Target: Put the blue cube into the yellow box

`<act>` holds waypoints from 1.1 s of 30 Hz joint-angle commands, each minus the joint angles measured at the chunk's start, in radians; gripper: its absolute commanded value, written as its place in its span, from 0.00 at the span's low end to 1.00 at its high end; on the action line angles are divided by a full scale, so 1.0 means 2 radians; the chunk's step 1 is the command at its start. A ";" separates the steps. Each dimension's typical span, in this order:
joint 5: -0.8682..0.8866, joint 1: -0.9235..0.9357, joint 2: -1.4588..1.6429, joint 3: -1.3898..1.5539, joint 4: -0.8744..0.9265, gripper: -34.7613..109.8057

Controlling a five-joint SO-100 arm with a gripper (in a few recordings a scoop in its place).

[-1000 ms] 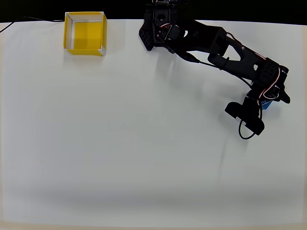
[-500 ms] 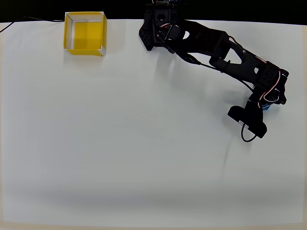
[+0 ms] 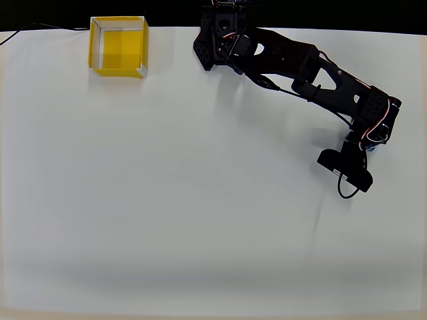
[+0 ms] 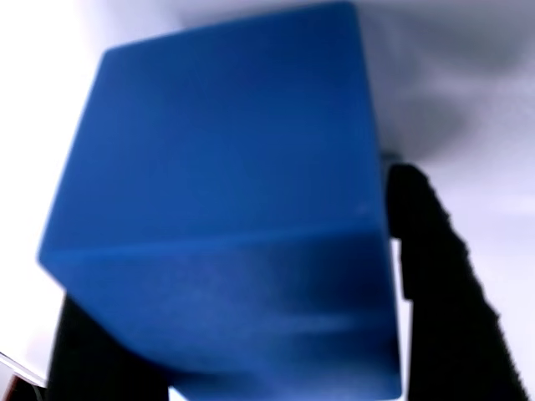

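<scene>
so right up close in the wrist view the blue cube (image 4: 226,209) takes up most of the picture, a bit blurry, tilted with one edge running across it and a darker face below. there's a black finger (image 4: 439,292) pressed against its right side and another dark bit of the gripper (image 4: 234,368) at its lower left, so the cube sits between the two fingers and they're pinching it from both sides. behind it is just the pale table with a soft grey shadow at the top right.

from the overhead view the gripper (image 3: 371,145) is over at the right side of the white table (image 3: 167,213), mostly hidden under the black arm (image 3: 300,67) and the wrist camera block. you can barely see the cube (image 3: 372,148) there, just a tiny sliver of blue peeking out beside the wrist. can't tell from above whether it's resting on the table or lifted off it.

the arm reaches from its base at the top middle edge out to the right and down.

furthest off, the yellow box (image 3: 93,47) sits at the top left near the table's back edge, open top, pale wall rims, well apart from the cube and gripper.
</scene>
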 commanded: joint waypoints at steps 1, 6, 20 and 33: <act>-0.024 0.005 0.044 -0.048 0.009 0.33; -0.089 0.018 0.074 -0.049 0.025 0.30; -0.275 0.161 0.275 -0.036 0.061 0.27; -0.444 0.443 0.410 0.095 -0.048 0.26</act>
